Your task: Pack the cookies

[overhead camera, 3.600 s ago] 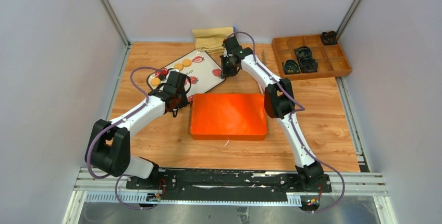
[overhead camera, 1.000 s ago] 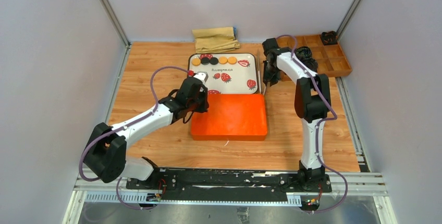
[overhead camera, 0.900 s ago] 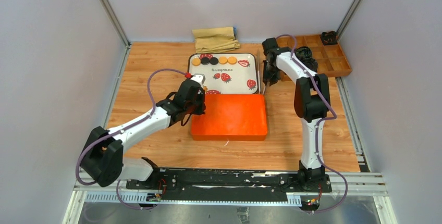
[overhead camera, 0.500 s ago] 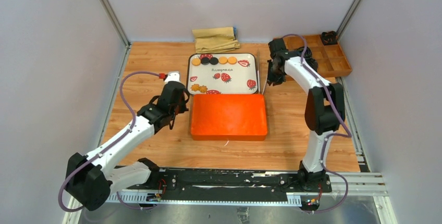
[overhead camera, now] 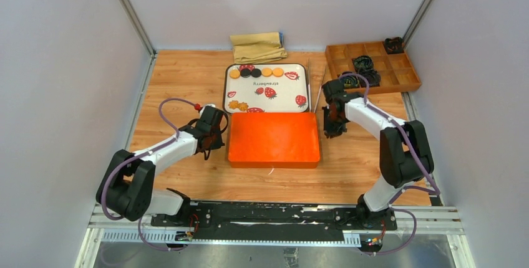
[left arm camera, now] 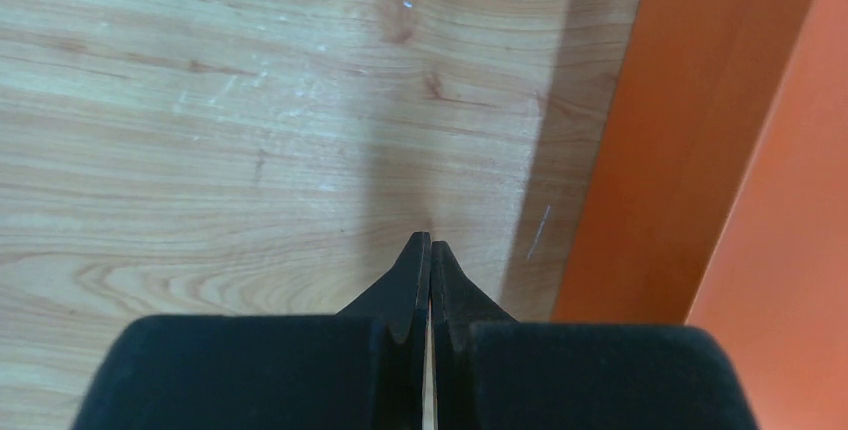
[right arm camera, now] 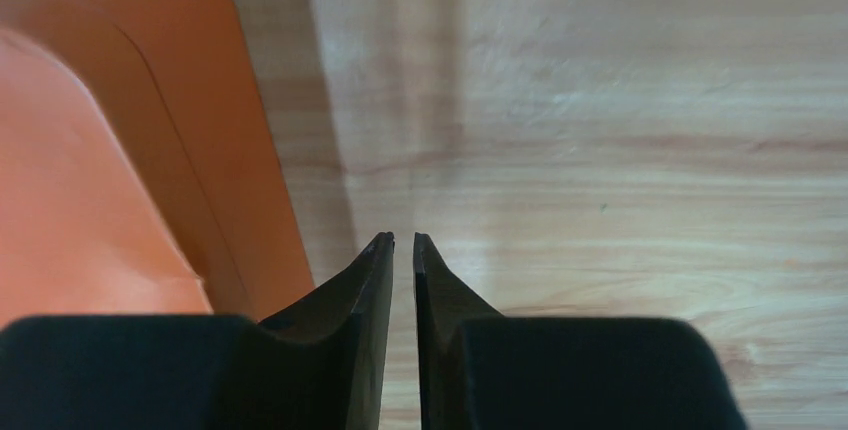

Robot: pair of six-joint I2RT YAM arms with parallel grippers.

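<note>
The cookies lie in a white tin [overhead camera: 281, 90] printed with strawberries. A row of orange ones [overhead camera: 234, 74] and black ones [overhead camera: 251, 73] runs along its far edge, and two scalloped golden ones [overhead camera: 236, 105] lie at its near left. An orange lid [overhead camera: 273, 138] lies flat just in front of the tin. My left gripper [overhead camera: 214, 145] is shut and empty, low over the wood beside the lid's left edge [left arm camera: 690, 150]; its tips [left arm camera: 430, 240] touch. My right gripper [overhead camera: 330, 129] is by the lid's right edge [right arm camera: 150, 130], its tips [right arm camera: 402, 240] a sliver apart and holding nothing.
A wooden compartment tray [overhead camera: 399, 84] with black items stands at the back right. A folded tan cloth [overhead camera: 258, 47] lies behind the tin. Grey walls close in the left, right and back sides.
The tin went from skewed at the left to square behind the lid. My left gripper pulled back from the tin's near left, uncovering two scalloped cookies. My right gripper came forward alongside the lid.
</note>
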